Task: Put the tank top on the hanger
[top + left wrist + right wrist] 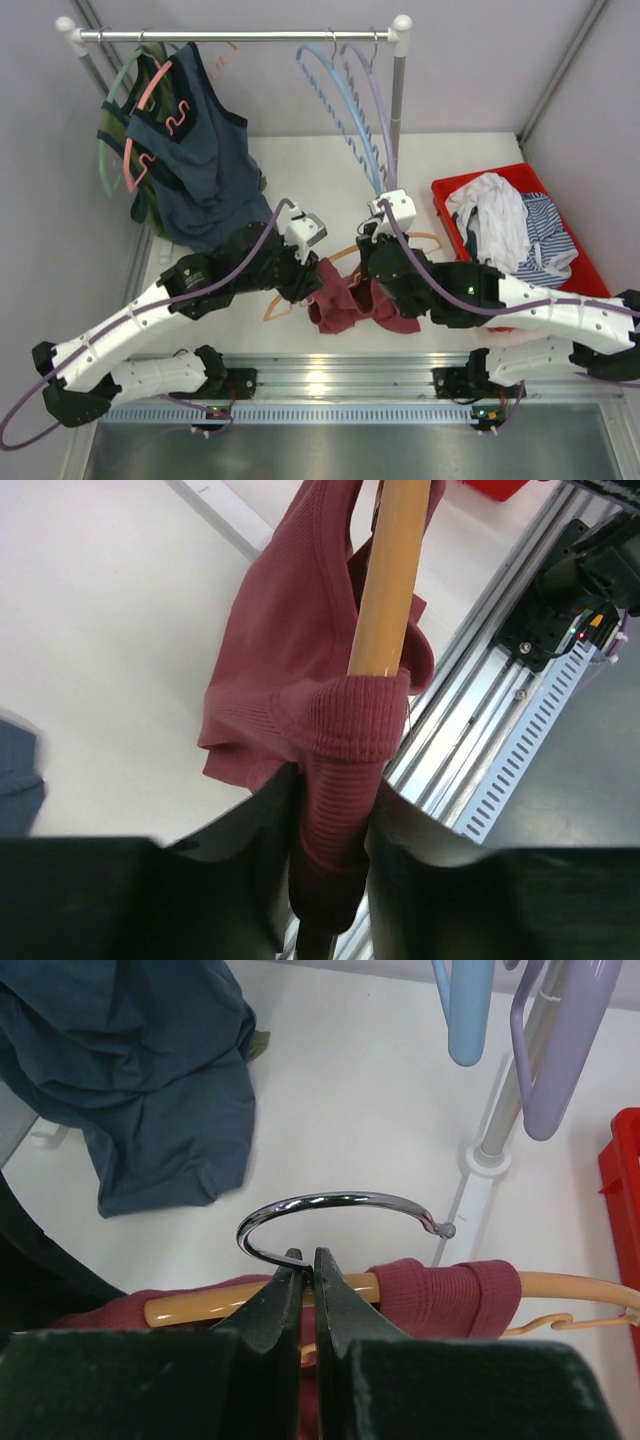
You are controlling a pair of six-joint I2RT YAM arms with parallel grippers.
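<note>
Although the arms hid much of the overhead view, the tank top (345,300) showed as a limp maroon bunch draped over the middle of the hanger (278,308). The hanger's orange ends stuck out to either side of the cloth, and the left gripper (303,272) and the right gripper (372,262) were both down at it. Seen from the left wrist, the left gripper (335,800) was pinched on a ribbed strap of the tank top (300,650), into which the smooth, rigid arm of the hanger (385,590) ran. The knit looked soft, light and stretchy, likely to sag and slide along slick plastic unless taken by a thick hemmed edge such as this one. From the right wrist, the right gripper (303,1270) was clamped on the neck of the shiny metal hook (340,1200), just above the hanger's arm, with another ribbed strap looped over that arm right of the hook. That hard, thin neck probably gave the firmest hold.
</note>
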